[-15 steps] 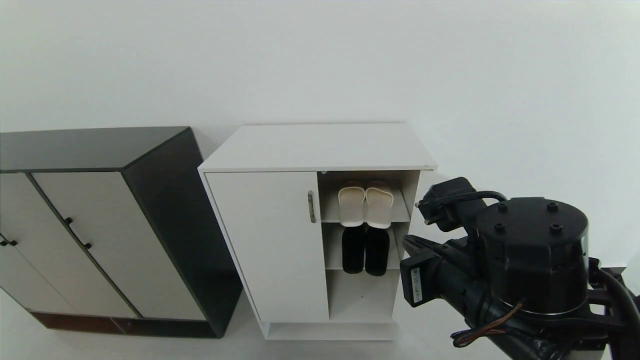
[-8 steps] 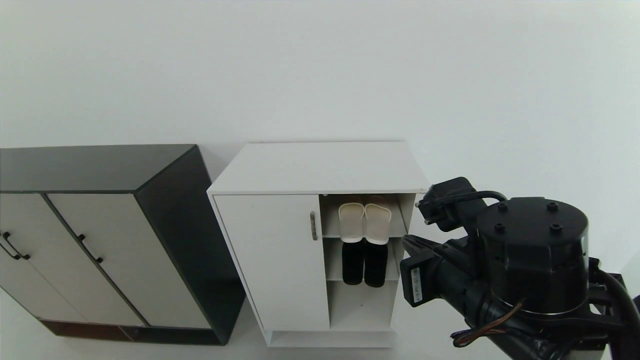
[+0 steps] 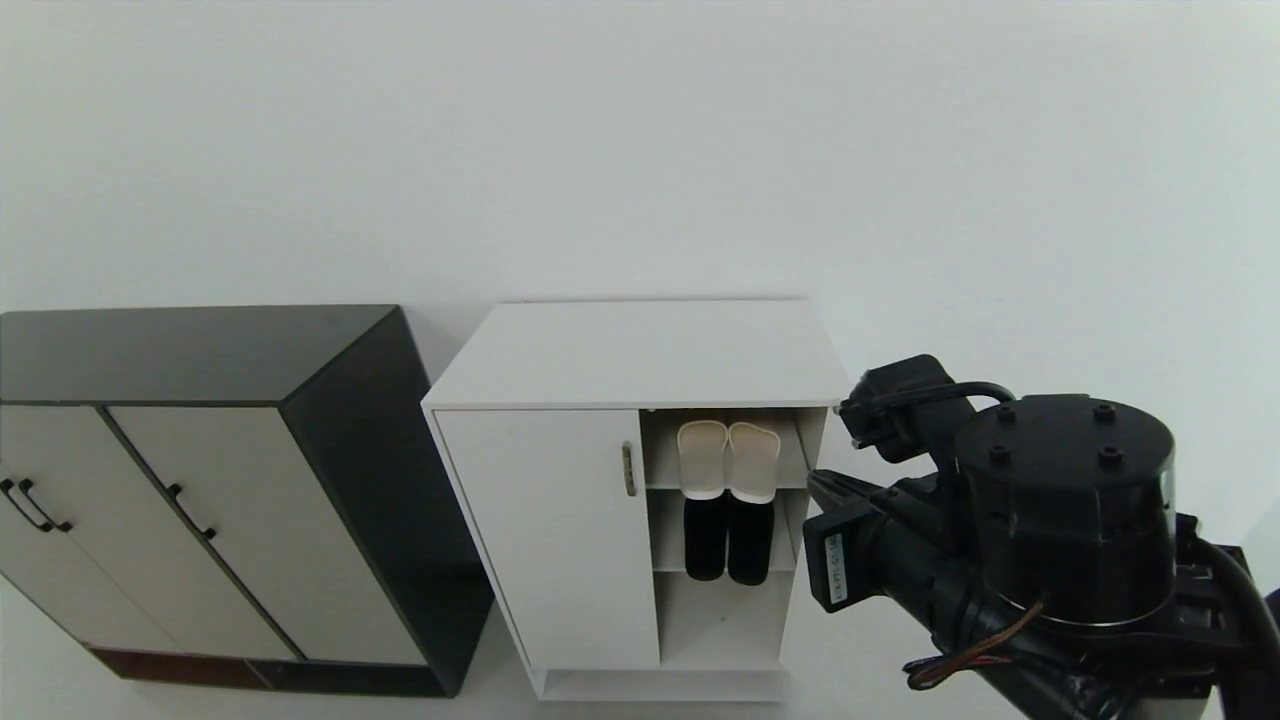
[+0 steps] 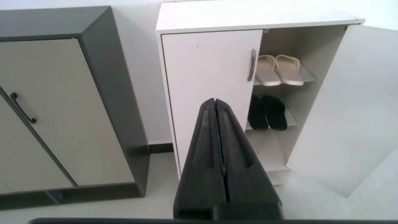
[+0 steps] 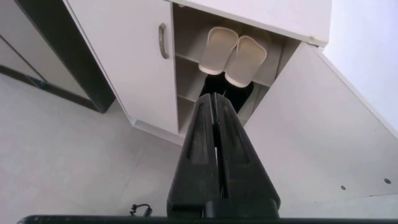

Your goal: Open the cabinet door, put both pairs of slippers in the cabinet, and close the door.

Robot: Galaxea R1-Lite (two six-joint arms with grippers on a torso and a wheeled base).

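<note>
Against the pale wall (image 3: pixel 640 150), just to the robot's right of a dark cabinet (image 3: pixel 340 470) with 3 light doors and black bar handles: white cabinet (image 3: pixel 640 352), standing on a pale floor (image 5: pixel 74 155). Of its 2 doors, left door (image 3: pixel 545 530) shut, with a slim metal handle (image 3: pixel 628 468) upright near the inner edge; right door (image 4: pixel 348 106) swung wide open, plain inner face turned toward the room. Behind the open half, 2 shelves. On the upper shelf, white slippers (image 3: pixel 728 458): 1 pair, side by side and touching, near ends poking slightly past the shelf's front edge. On the shelf just below, black slippers (image 3: pixel 728 535): 1 pair, side by side, straight under the white ones, also poking a little past the edge. Both pairs inside the cabinet, then, with the door not yet closed. Out in front of the shut door and well apart from it, left gripper (image 4: pixel 216 104): jaws clenched flat together, nothing between them. Before the open half, above the floor and aimed toward the slippers, right gripper (image 5: pixel 214 99): jaws likewise pressed shut on nothing, apart from door and shelves. At the lower right of the head view, right arm (image 3: pixel 1000 520), its dark bulk overlapping the cabinet's right edge.
</note>
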